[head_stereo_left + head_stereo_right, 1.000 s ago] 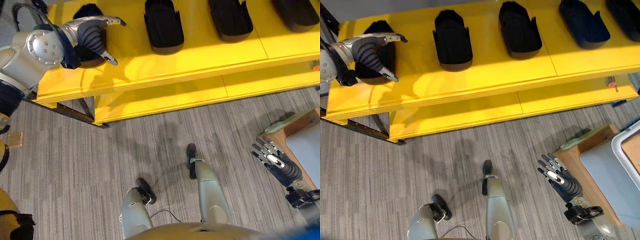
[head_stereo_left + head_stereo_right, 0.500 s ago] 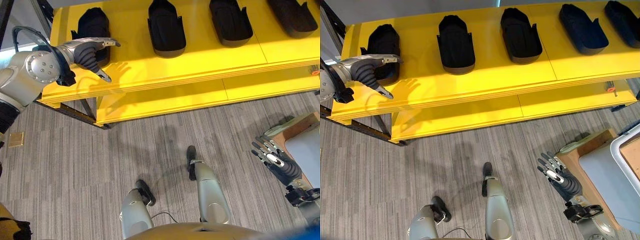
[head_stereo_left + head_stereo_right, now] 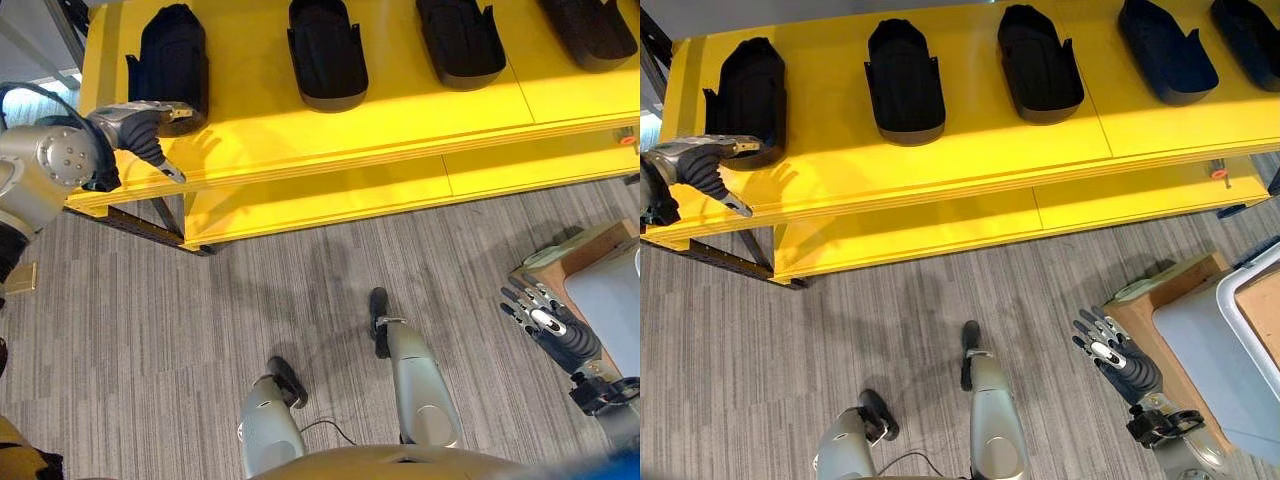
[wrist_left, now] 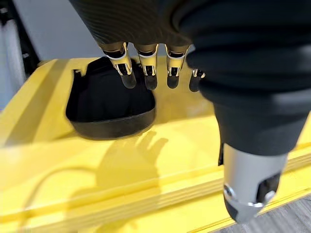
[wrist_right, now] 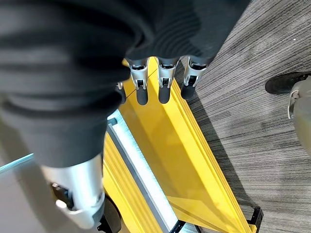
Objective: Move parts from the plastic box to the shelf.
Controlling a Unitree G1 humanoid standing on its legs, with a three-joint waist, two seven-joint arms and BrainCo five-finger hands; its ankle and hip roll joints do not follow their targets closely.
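Five black parts lay in a row on the top board of the yellow shelf. The leftmost part was at the left end of the shelf, near its front edge. The second part and the third part lay further to the right, well apart from each other. The fourth part and the fifth part were at the right end, and the fifth one was cut by the edge of the picture. Each part was long and hollow, with one rounded end.

The left hand was just in front of the leftmost part, above the front edge of the shelf. Its fingers were relaxed, only a little bent, and they held nothing. In the left wrist view the dark tips hung above the part, and the shadow of the hand fell on the yellow board below it.

The right hand hung low at the right side, above the grey carpet floor. Its fingers were straight and spread, and they were empty. Just beside this hand stood a wooden pallet, and on it was a pale plastic box, partly out of the picture.
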